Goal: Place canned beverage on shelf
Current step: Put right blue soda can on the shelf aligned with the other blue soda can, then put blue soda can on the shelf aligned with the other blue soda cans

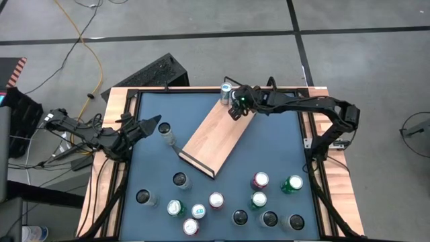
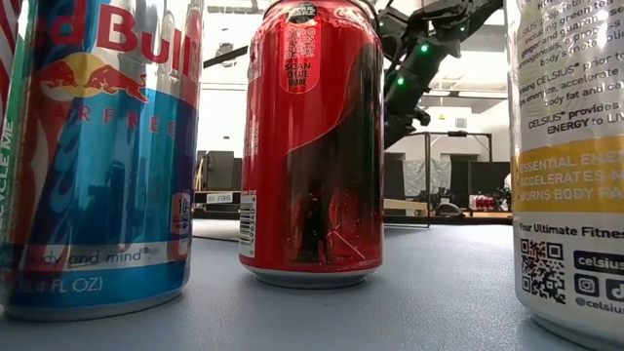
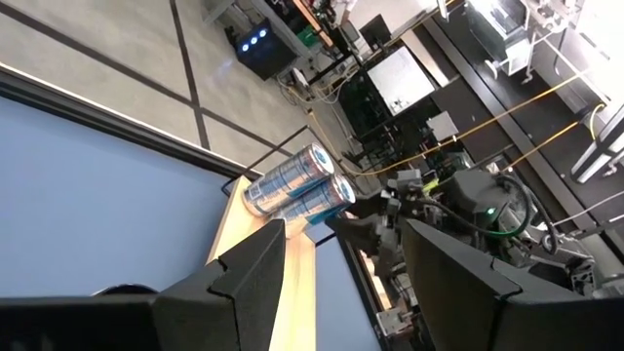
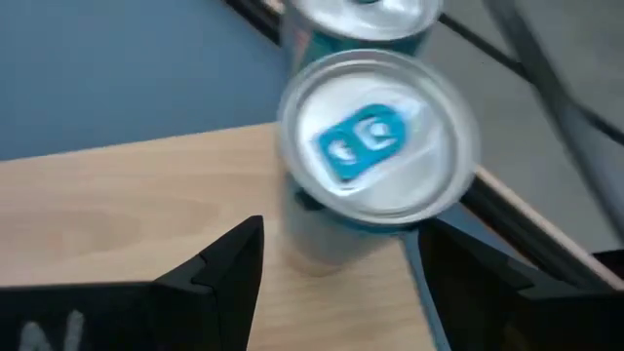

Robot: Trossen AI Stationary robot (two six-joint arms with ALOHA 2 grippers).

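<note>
The light-wood shelf lies slantwise on the blue tabletop. Two silver-blue cans stand at its far end. The nearer one, with a blue tab, stands upright on its base on the wood, and the second is right behind it. My right gripper is open at that end. Its fingers stand just short of the nearer can, one toward each side, and I see no touch. My left gripper is open and empty over the table's left side.
A silver can stands just right of my left gripper. Several more cans stand along the table's near side, and three of them fill the low view. A wooden rim borders the tabletop.
</note>
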